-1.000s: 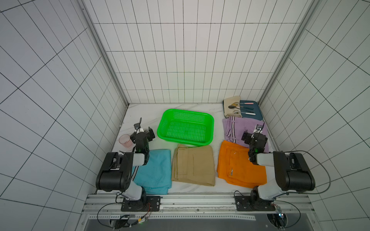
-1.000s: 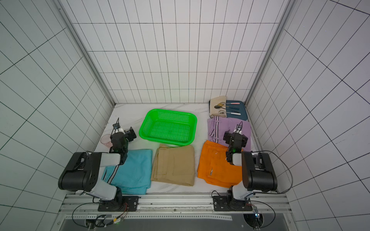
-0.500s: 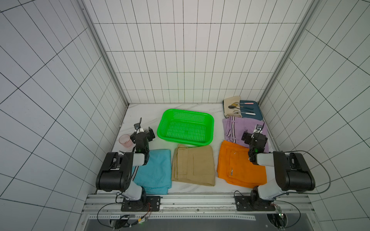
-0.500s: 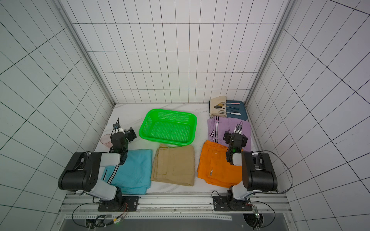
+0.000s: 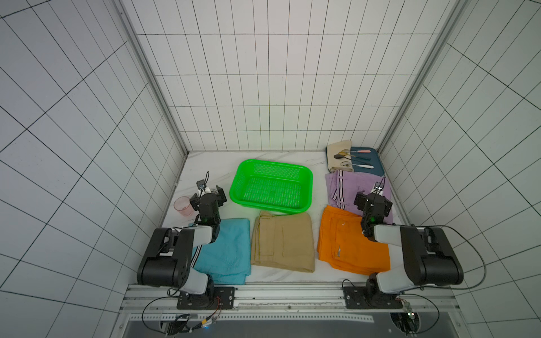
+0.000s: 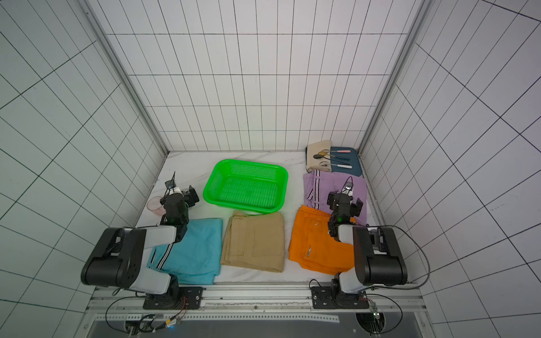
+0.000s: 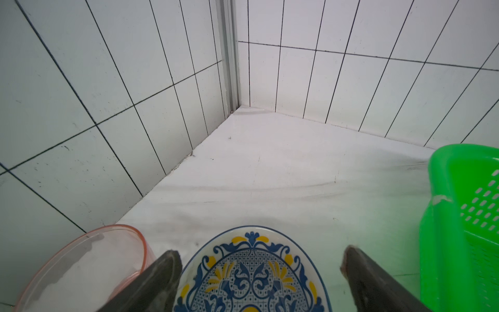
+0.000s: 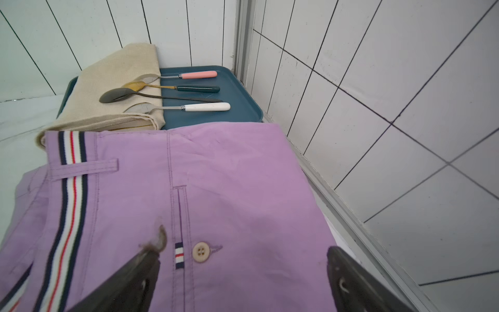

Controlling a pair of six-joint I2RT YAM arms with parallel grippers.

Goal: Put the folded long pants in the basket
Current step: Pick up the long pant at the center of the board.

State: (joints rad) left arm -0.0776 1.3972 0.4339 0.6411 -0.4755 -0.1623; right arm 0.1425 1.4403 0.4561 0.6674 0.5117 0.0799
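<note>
My right hand (image 8: 247, 244) hangs wide over the folded lilac cloth pants (image 8: 229, 175); I'd pinch every layer at one edge, though thickness is unclear. Left hand (image 7: 260, 251) equally wide, empty.

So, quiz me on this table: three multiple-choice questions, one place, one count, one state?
1. The folded tan cloth trousers lie: A inside the bright green perforated plastic basket; B on the white table, on the robot's side of it; C against the back wall.
2. How many pieces of cutlery lie on the dark blue flat tray? A two; B four; C six.
3. The basket is: A empty; B half full; C overturned.
1 B, flat before its near rim. 2 B, four handles show. 3 A, its bare floor shows.
</note>
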